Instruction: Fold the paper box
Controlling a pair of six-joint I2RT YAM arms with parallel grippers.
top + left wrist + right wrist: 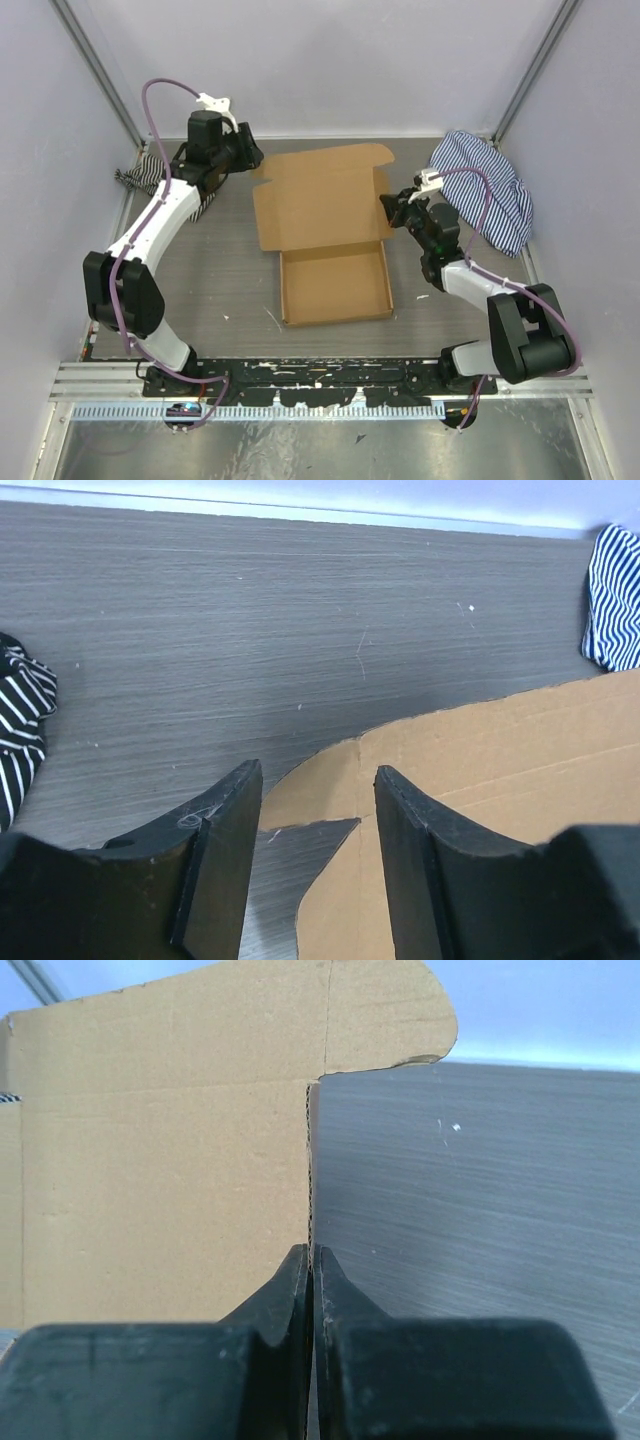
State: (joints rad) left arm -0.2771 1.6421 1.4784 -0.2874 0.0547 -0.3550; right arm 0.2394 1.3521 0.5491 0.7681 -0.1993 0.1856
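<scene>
The overhead view shows both sets of fingertips reaching past the wrist housings, and the grips can be read more closely from the wrist cameras. The left wrist view cuts the paper box (pixel 500 770) off at its right and bottom edges, leaving just a rounded corner tab and a crease line. The right wrist view shows one tall panel with a rounded top tab, its base lost behind the black fingers (pixel 290 1290).

The box lies at the centre of the grey table (pixel 230 270). It is plain brown cardboard, with a shallow walled tray toward 6 o'clock and the lid panel opened out toward 12 o'clock.

The left gripper (pixel 317 780) sits at the lid's 11 o'clock corner with its jaws apart, straddling the corner tab; I cannot tell whether they touch it. The right gripper (pixel 311 1260) is at the lid's 3 o'clock edge, jaws pressed together on the thin edge of a side flap.

One striped cloth (pixel 140 178) lies at 10 o'clock and a second striped cloth (pixel 495 190) at 2 o'clock, each partly covered by an arm.
</scene>
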